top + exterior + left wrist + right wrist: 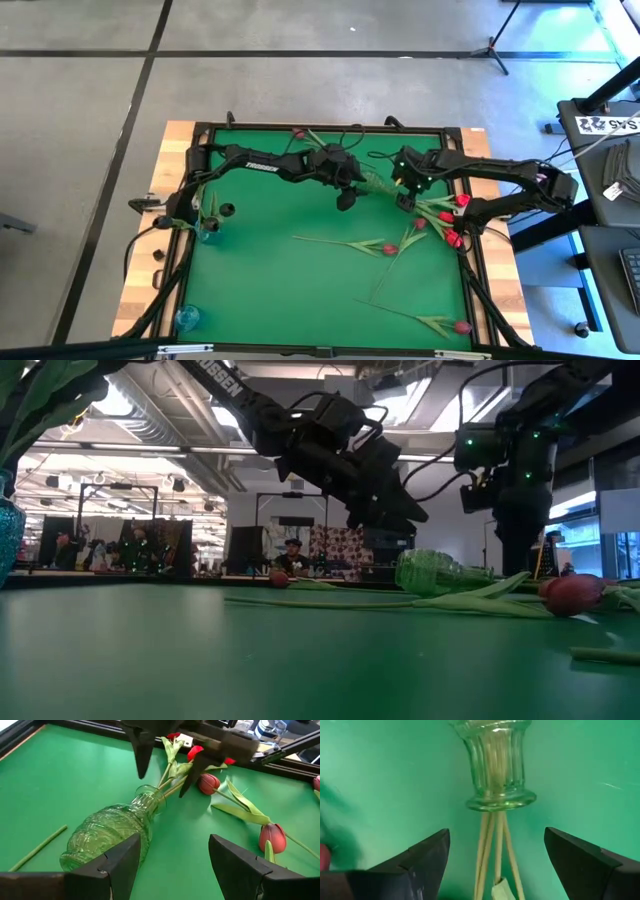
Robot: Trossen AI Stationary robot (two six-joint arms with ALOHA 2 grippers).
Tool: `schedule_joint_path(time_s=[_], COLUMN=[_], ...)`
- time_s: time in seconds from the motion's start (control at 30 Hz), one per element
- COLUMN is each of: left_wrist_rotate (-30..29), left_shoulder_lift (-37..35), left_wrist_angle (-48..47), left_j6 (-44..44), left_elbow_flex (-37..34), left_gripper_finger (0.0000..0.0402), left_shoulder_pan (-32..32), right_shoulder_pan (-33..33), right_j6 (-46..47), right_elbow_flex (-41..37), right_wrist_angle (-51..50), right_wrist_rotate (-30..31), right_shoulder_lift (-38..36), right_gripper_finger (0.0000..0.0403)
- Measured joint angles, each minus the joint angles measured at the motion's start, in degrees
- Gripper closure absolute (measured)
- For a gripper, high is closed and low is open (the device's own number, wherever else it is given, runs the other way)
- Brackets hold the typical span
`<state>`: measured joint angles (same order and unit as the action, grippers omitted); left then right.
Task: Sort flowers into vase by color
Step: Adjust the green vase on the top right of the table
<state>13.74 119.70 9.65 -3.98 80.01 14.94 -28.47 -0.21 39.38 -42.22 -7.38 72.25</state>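
A clear glass vase (375, 182) lies on its side mid-table, its mouth (497, 800) toward the right edge. A few green stems (492, 850) of red flowers (448, 214) run into that mouth. My left gripper (175, 865) is open and hovers over the vase's wide body (105, 837); in the low view a gap shows between it (405, 515) and the vase (440, 572). My right gripper (496, 837) is open and points down at the vase's mouth, one finger on either side of the stems, apart from them.
More red tulips lie flat on the green mat: two right of mid-table (390, 248), one near the front right corner (460, 327), one at the far edge (298, 132). Two small blue vases (207, 232) (187, 317) stand at the left. A loose stem (37, 847) lies beside the glass vase.
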Motion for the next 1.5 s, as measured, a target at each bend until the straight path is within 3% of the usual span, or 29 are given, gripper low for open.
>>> schedule_joint_path(time_s=[0.1, 0.2, 0.43, 0.67, 1.0, 1.2, 1.4, 1.5], left_wrist_rotate=[-0.07, -0.09, -0.79, 0.26, 1.03, 0.47, -9.79, -10.17], left_shoulder_lift=[0.00, -0.02, -2.67, -8.79, -19.70, -20.76, -19.30, -18.63], left_wrist_angle=[0.02, -0.02, -2.06, -15.23, -16.50, -16.33, -13.85, -12.62], left_j6=[-0.31, -0.73, -1.54, 0.26, 2.62, 0.20, 5.46, 6.04], left_elbow_flex=[0.00, 0.00, 0.02, -0.37, -10.75, -15.02, -15.19, -15.14], left_gripper_finger=[0.0171, 0.0171, 0.0171, 0.0171, 0.0171, 0.0171, 0.0171, 0.0171], left_shoulder_pan=[0.00, 0.00, 0.45, 4.34, 5.91, 3.42, -0.64, -1.67], right_shoulder_pan=[0.02, -0.07, 0.00, 0.00, 3.27, 6.53, 8.75, 9.75], right_j6=[0.09, 0.59, -0.10, -4.29, -12.84, -13.17, -10.80, -10.71], right_elbow_flex=[0.00, 0.00, 0.02, 0.63, 2.67, 5.59, 9.37, 9.74], right_wrist_angle=[0.00, -0.08, 0.70, 3.64, 20.44, 21.76, 20.89, 22.51], right_wrist_rotate=[1.24, 2.66, 3.22, 4.83, 5.81, 7.85, 9.47, 10.88], right_shoulder_lift=[1.56, 3.72, 9.98, 11.26, 11.58, 18.75, 23.37, 23.68], right_gripper_finger=[0.0088, 0.0122, 0.0251, 0.0386, 0.0394, 0.0387, 0.0388, 0.0363])
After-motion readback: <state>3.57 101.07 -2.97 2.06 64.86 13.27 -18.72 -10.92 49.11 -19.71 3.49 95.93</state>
